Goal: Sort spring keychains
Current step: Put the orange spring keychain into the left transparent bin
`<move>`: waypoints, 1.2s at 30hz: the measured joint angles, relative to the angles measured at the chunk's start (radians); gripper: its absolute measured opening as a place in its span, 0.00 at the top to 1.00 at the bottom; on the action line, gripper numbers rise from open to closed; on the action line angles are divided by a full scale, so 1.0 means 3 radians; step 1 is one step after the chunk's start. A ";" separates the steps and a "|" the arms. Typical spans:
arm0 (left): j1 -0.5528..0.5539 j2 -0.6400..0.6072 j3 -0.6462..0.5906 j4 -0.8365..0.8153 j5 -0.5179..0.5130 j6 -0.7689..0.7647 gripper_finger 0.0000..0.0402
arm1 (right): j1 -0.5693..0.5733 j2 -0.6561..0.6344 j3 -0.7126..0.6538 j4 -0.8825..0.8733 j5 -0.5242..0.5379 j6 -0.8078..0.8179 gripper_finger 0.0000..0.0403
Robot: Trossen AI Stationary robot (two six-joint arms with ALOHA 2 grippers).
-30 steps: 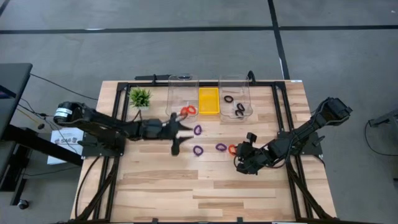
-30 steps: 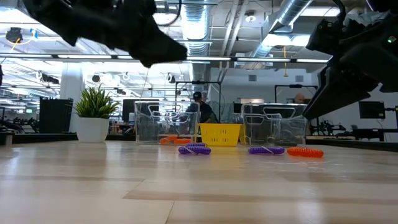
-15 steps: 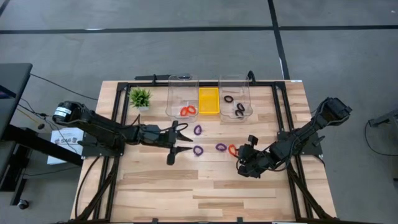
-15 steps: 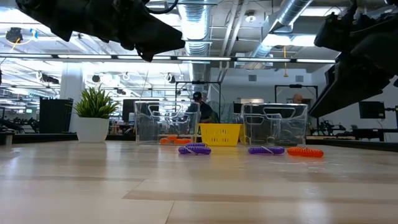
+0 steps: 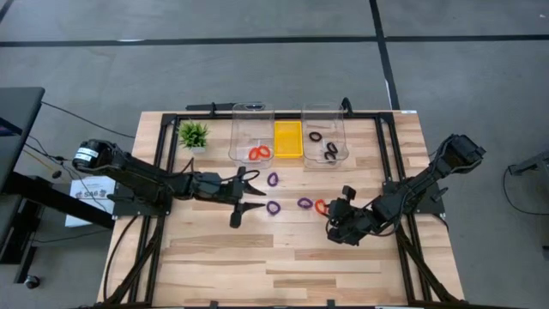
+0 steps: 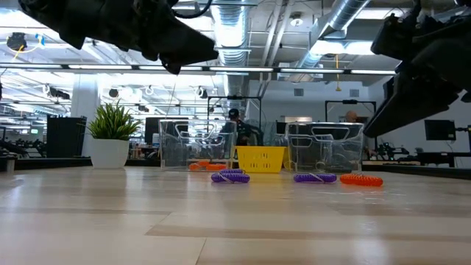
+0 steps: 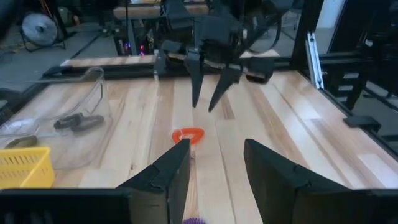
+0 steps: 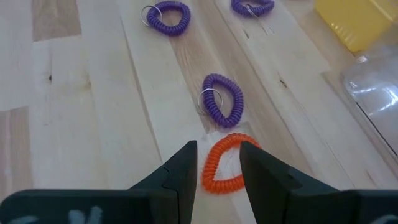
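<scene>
Three purple spring keychains [image 5: 272,179], [image 5: 274,207], [image 5: 304,203] and a red-orange one [image 5: 320,206] lie flat on the wooden table. More red-orange ones [image 5: 259,153] lie in the left clear bin [image 5: 251,120]. Black ones [image 5: 330,152] lie in the right clear bin [image 5: 323,116]. My left gripper [image 5: 250,196] hangs open above the table, just left of the purple ones. My right gripper [image 8: 217,146] is open too, raised above the table; its fingers frame the red-orange keychain [image 8: 224,163] in the right wrist view.
A yellow tray [image 5: 287,139] stands between the two clear bins at the far side. A small green plant [image 5: 193,133] in a white pot stands at the far left. Black frame rails [image 5: 167,146] run along both table sides. The near half of the table is bare wood.
My left gripper has swung away from the left clear bin toward the table's near edge, uncovering the red-orange keychains there, then held still. No keychain has moved.
</scene>
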 joint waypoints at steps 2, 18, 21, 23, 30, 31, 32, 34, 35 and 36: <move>-0.0034 -0.0023 -0.0001 -0.0170 -0.0001 -0.0010 0.63 | -0.0006 0.0001 -0.0001 0.0037 0.0000 -0.0063 0.72; -0.0090 -0.0504 -0.0001 -0.0683 0.0001 0.0002 0.63 | 0.0024 0.0001 -0.0001 0.0400 0.0001 -0.0219 0.72; -0.0090 -0.0502 -0.0001 -0.0717 0.0001 0.0002 0.63 | 0.0043 0.0001 -0.0001 0.0398 0.0000 -0.0224 0.72; -0.0090 -0.0502 -0.0001 -0.0715 0.0001 0.0002 0.63 | 0.0038 0.0001 -0.0001 0.0397 0.0001 -0.0226 0.72; -0.0090 -0.0502 -0.0001 -0.0717 0.0001 0.0002 0.63 | -0.0017 0.0001 -0.0001 0.0375 0.0001 -0.0311 0.72; -0.0090 -0.0502 -0.0001 -0.0718 0.0001 0.0001 0.63 | -0.0031 0.0001 -0.0001 0.0371 0.0002 -0.0345 0.72; -0.0090 -0.0501 -0.0001 -0.0717 0.0001 0.0001 0.63 | -0.0052 0.0001 -0.0001 0.0369 0.0000 -0.0394 0.72; -0.0090 -0.0501 -0.0001 -0.0717 0.0001 0.0001 0.63 | -0.0105 0.0001 -0.0001 0.0369 0.0000 -0.0508 0.72; -0.0090 -0.0501 -0.0001 -0.0717 0.0001 0.0001 0.63 | -0.0140 0.0001 -0.0001 0.0369 0.0000 -0.0568 0.72; -0.0090 -0.0501 -0.0001 -0.0717 0.0001 -0.0005 0.63 | -0.0177 0.0001 -0.0001 0.0369 0.0000 -0.0632 0.72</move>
